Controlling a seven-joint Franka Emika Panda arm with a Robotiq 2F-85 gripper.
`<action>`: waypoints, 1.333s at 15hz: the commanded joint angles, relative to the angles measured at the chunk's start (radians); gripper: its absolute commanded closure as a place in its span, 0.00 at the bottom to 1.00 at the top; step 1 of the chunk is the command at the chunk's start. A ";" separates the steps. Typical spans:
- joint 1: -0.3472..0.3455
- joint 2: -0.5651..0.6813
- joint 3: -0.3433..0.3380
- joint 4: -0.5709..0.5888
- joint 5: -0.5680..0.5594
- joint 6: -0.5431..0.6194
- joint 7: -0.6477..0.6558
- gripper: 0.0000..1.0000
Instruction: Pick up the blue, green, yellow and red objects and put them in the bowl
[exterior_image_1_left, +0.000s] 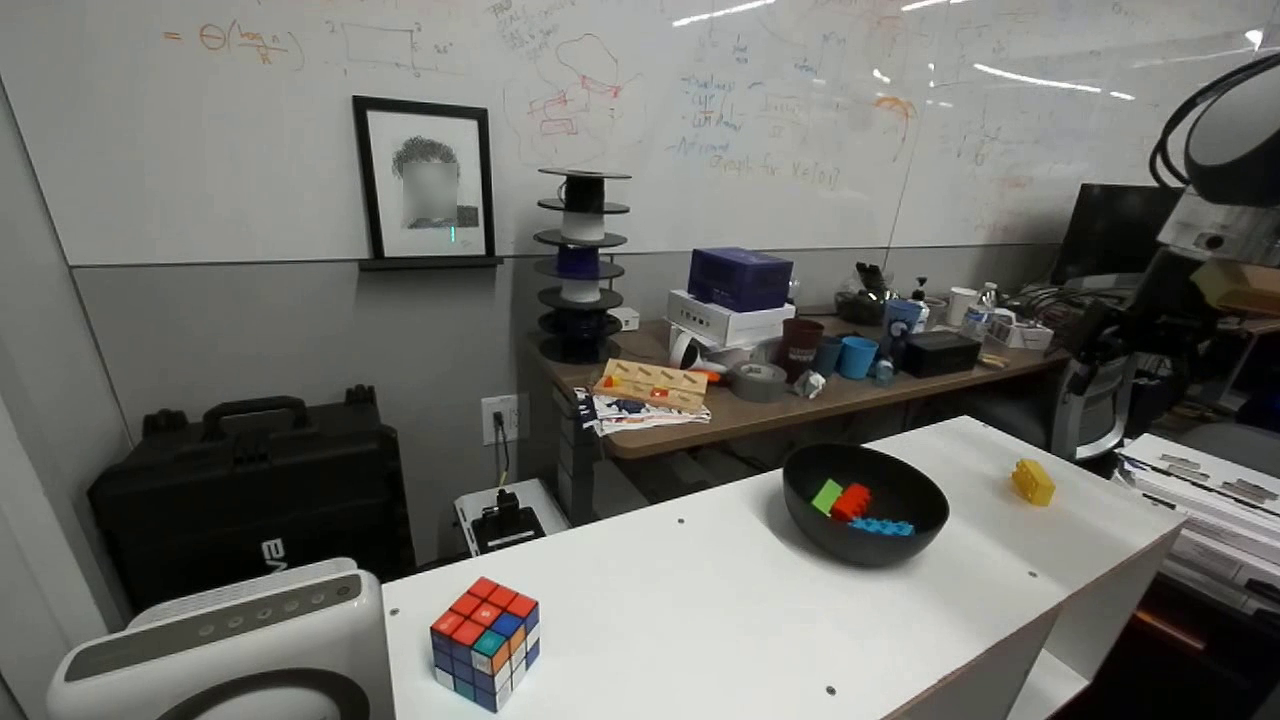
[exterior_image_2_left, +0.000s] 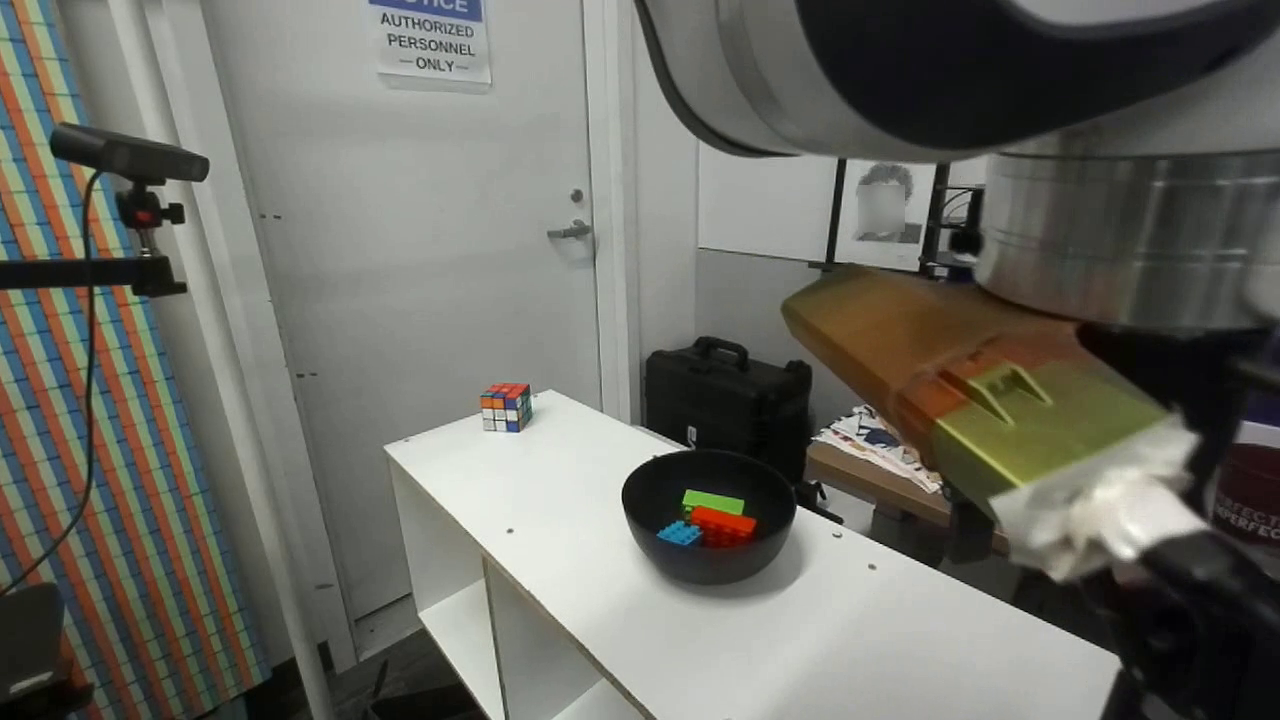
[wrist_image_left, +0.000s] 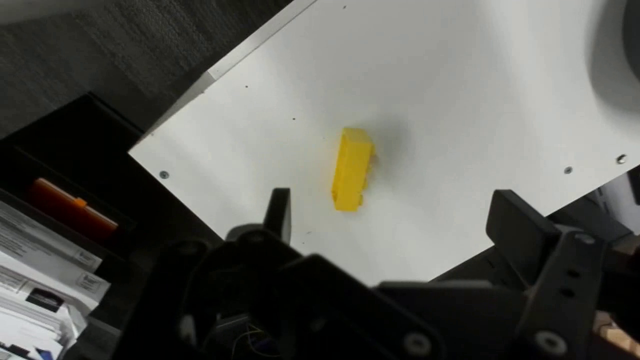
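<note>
In an exterior view, a wide black bowl (exterior_image_1_left: 855, 549) sits upright, holding a green block (exterior_image_1_left: 826, 497) at nine o'clock, a red block (exterior_image_1_left: 851, 502) just beside it and a blue block (exterior_image_1_left: 882, 527) toward five o'clock. Well apart, at the bowl's three o'clock, a yellow block (exterior_image_1_left: 1034, 484) lies on its side.

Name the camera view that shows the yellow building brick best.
The wrist view: the yellow building brick shows largest there, seen from above and unobstructed. In an exterior view it is small, to the right of the black bowl; in an exterior view that includes the notice sign, it cannot be seen.
</note>
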 joint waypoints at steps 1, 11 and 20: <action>-0.025 0.066 0.006 0.082 0.064 0.003 -0.002 0.00; 0.058 0.300 0.006 0.352 0.042 -0.044 0.140 0.00; 0.110 0.281 -0.083 0.283 -0.051 -0.029 0.209 0.00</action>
